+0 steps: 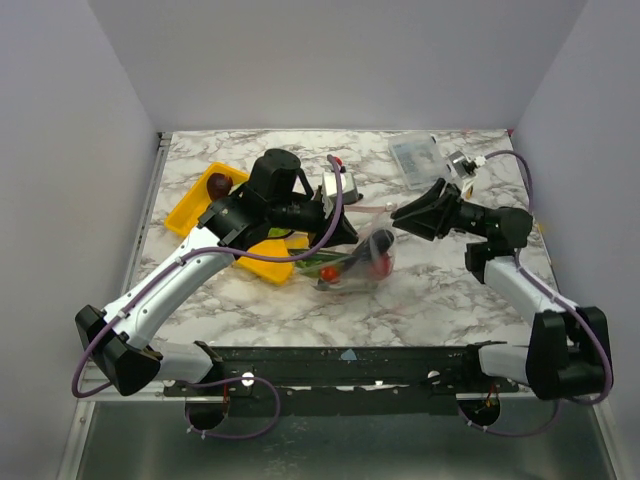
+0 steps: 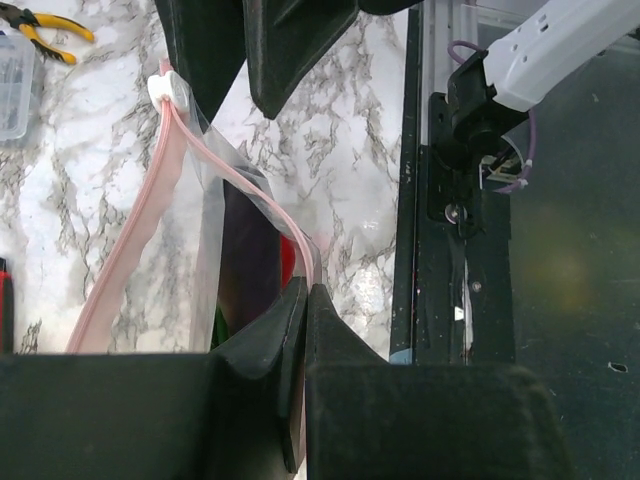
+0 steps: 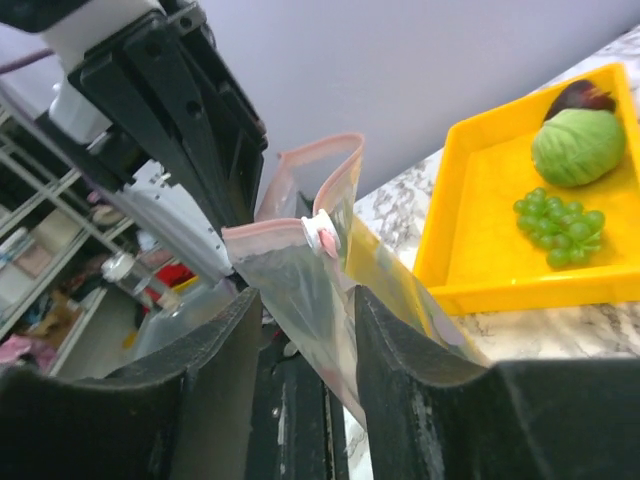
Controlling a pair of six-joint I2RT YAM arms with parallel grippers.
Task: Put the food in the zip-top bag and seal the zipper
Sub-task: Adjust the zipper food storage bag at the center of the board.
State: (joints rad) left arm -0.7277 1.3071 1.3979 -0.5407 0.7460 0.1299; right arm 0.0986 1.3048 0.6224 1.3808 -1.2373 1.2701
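The zip-top bag [image 1: 355,262] hangs between my two grippers at the table's middle. It holds food: a red tomato [image 1: 328,272], a dark eggplant [image 2: 245,260] and something red [image 2: 289,255]. My left gripper [image 2: 306,290] is shut on the bag's mouth edge, on the pink zipper [image 2: 240,175]; it also shows in the top view [image 1: 345,232]. The white slider [image 2: 168,88] sits at the strip's far end, with part of the mouth still gaping. My right gripper [image 3: 305,295] is open, its fingers on either side of the bag just below the slider [image 3: 322,235]; it shows in the top view [image 1: 400,212].
A yellow tray [image 3: 480,200] holds a green cabbage [image 3: 578,145] and grapes [image 3: 555,212]. The tray [image 1: 195,205] lies at the back left. A clear compartment box [image 1: 415,152] stands at the back right, with yellow-handled pliers [image 2: 45,22] beside it. The table's front rail [image 2: 415,200] is close.
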